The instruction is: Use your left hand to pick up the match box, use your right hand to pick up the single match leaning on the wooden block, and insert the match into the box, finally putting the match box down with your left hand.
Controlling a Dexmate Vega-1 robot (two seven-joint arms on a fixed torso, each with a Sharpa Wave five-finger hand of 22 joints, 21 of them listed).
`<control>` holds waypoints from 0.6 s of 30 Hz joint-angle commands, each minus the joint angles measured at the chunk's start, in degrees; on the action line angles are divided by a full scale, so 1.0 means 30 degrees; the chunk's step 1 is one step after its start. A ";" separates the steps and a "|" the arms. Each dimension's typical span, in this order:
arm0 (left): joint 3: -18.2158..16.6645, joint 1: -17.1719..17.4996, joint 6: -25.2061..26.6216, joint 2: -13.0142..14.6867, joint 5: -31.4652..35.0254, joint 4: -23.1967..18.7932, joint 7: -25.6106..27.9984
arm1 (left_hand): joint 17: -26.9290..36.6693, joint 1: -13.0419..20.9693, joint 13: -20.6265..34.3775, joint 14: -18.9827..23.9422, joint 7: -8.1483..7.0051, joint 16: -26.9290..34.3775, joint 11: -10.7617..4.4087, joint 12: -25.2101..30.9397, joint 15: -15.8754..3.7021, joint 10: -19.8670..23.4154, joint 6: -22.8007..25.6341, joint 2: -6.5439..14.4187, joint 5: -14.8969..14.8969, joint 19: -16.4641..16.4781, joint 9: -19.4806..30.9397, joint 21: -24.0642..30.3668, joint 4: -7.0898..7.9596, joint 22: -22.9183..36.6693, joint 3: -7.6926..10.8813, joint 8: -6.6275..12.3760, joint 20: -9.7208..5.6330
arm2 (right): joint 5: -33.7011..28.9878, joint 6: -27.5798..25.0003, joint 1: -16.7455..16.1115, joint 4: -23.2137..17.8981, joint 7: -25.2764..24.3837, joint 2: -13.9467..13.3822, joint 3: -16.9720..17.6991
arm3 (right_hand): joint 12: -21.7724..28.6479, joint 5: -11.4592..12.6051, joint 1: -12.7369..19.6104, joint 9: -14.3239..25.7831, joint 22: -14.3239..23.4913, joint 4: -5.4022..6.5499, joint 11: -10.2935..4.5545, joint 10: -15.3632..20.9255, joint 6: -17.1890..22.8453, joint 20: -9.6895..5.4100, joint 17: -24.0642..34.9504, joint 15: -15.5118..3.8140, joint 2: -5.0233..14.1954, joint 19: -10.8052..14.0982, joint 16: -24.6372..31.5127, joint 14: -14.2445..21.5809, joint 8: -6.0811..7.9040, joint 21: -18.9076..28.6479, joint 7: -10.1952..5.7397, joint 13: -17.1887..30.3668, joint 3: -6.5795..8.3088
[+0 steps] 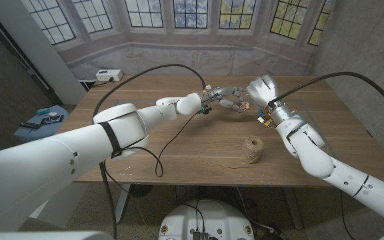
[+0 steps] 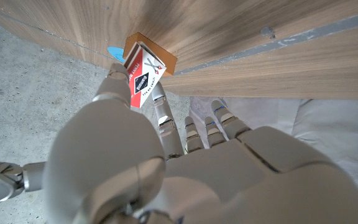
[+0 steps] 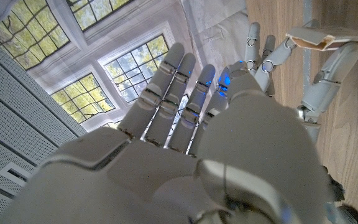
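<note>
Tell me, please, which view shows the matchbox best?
The left wrist view: the matchbox shows its printed face, held by the left hand. The right wrist view shows it edge-on; the head view shows a speck.

Both arms are glossy white, rounded shells. The left arm (image 1: 122, 127) wears a black band near its elbow, and black cables (image 1: 145, 77) loop along both arms. The left hand (image 2: 185, 168) and right hand (image 3: 229, 143) have pale grey segmented fingers (image 3: 173, 87) with exposed metal linkages.
</note>
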 commanded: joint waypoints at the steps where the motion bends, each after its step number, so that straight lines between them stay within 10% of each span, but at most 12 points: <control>1: -0.0011 0.0054 -0.0460 0.0097 -0.0033 -0.0057 0.0040 | 0.0045 0.0255 0.0117 0.0125 0.0092 -0.0060 0.0028 -0.0004 -0.0017 0.0107 -0.0031 0.0385 -0.0026 -0.0068 0.0031 -0.0003 -0.0010 0.0078 -0.0028 0.0160 0.0022 | -0.0253 0.0529 0.0361 0.0350 -0.0254 0.0046 -0.0187 | -0.0026 0.0075 0.0253 0.0075 0.0050 -0.0030 0.0008 0.0168 0.0185 -0.0570 0.0038 -0.2091 -0.0035 -0.0202 -0.0027 0.0200 0.0056 -0.0091 0.0029 0.0111 -0.0111; 18: -0.0254 0.0276 -0.1087 0.0363 0.0110 -0.0191 0.0088 | 0.0044 0.0250 0.0117 0.0119 0.0096 -0.0065 0.0031 -0.0009 -0.0006 0.0094 -0.0017 0.0421 -0.0026 -0.0081 0.0032 -0.0005 -0.0014 0.0078 -0.0042 0.0161 0.0038 | -0.0514 0.1806 0.0863 0.0096 0.0204 -0.0939 -0.0237 | -0.0091 0.0093 0.0154 0.0088 0.0045 0.0092 -0.0088 0.0096 0.0036 -0.0550 0.0069 -0.2081 0.0139 -0.0323 -0.0079 0.0243 -0.0045 -0.0119 -0.0168 0.0129 -0.0169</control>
